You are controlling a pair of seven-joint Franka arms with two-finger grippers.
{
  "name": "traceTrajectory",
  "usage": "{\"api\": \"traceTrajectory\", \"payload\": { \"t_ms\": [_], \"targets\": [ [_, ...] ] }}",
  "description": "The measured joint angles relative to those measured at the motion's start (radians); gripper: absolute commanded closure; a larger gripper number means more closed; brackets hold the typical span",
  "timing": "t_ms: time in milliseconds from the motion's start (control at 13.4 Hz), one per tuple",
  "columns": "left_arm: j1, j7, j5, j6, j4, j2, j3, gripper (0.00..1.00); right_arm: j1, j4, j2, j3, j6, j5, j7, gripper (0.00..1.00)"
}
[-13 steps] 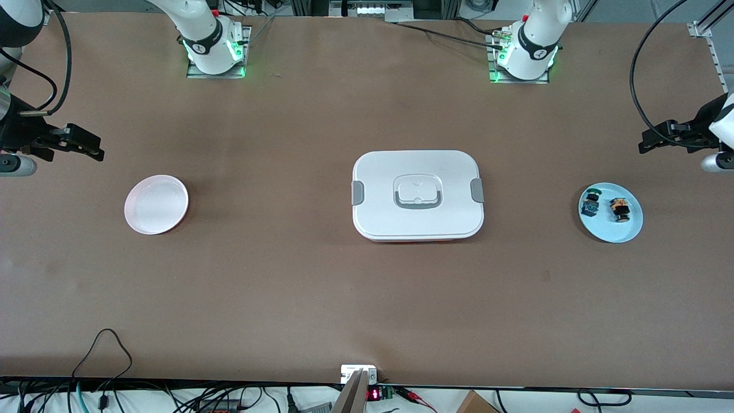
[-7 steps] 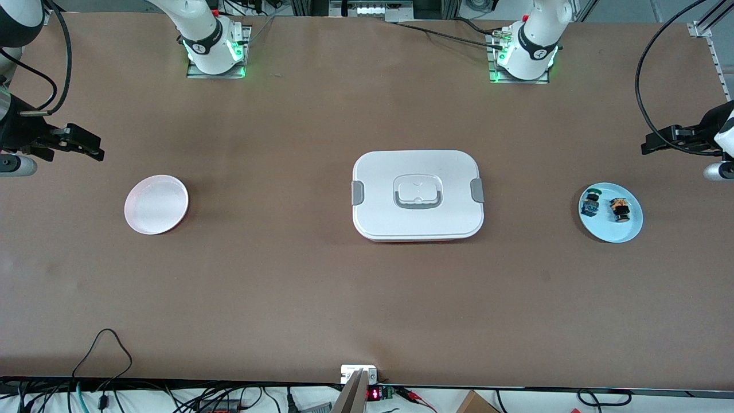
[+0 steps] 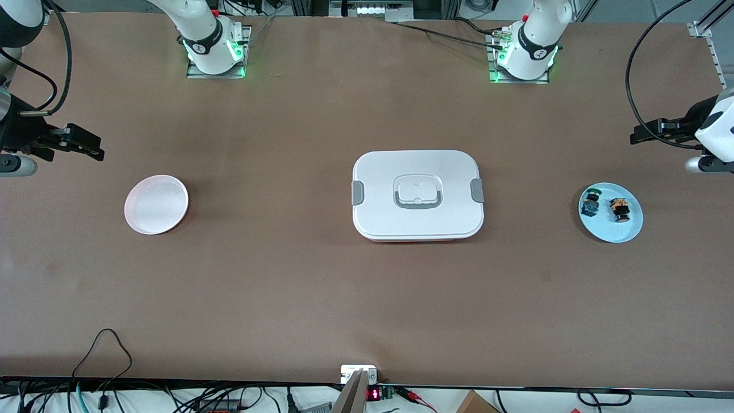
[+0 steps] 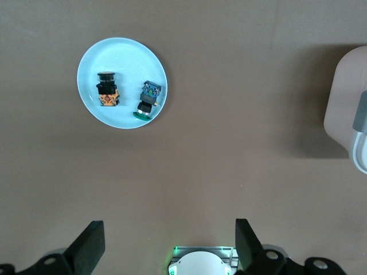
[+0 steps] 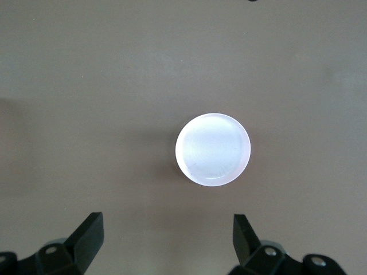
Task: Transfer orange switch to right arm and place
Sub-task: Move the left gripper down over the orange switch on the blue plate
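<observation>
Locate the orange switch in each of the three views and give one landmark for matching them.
Front view: the orange switch lies on the light blue plate at the left arm's end of the table, beside the blue-green switch.
Left wrist view: the orange switch sits on the same plate, again beside the blue-green switch.
Right wrist view: not in it; only the pink plate shows.
Shared landmark: the light blue plate.

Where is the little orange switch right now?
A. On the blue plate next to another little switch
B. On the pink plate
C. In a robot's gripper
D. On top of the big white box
A: the orange switch lies on the blue plate beside the blue and green switch, and both the left gripper and the right gripper are open and hold nothing.
</observation>
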Motion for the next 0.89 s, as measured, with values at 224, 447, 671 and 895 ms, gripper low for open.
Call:
{"api": "traceTrajectory", "payload": {
  "t_ms": [224,447,671,895],
  "targets": [
    [0.003,0.213,0.039,0.010,-0.020,0.025,0.000,0.01,0.000,0.000,0.000,0.000,0.000,0.000,0.000,0.00],
    [0.018,0.569,0.115,0.038,-0.024,0.073,0.001,0.01,0.000,0.000,0.001,0.000,0.000,0.000,0.000,0.00],
    [0.072,0.971,0.139,0.120,-0.031,0.145,0.004,0.00,-0.001,0.000,0.001,0.000,0.000,0.000,0.000,0.00],
    [0.149,1.247,0.140,0.165,-0.046,0.218,0.007,0.00,-0.001,0.000,0.001,0.000,-0.001,0.000,0.000,0.00]
  ]
}}
